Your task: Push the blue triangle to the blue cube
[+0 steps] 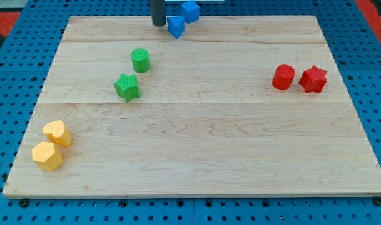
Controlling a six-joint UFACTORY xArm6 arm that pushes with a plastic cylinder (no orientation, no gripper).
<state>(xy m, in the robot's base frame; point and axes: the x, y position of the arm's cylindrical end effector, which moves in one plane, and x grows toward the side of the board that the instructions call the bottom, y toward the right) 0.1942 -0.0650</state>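
The blue triangle point(176, 27) lies at the top edge of the wooden board point(196, 137), a little left of centre. The blue cube point(190, 10) sits just up and to the right of it, nearly touching it, at the board's top edge. My tip point(159, 24) is a dark rod end standing just left of the blue triangle, very close to it or touching it.
A green cylinder point(140, 60) and a green star point(127, 87) sit left of centre. A red cylinder point(283, 77) and a red star point(313, 79) sit at the right. Two yellow blocks point(57, 133) point(47, 155) lie at the bottom left corner.
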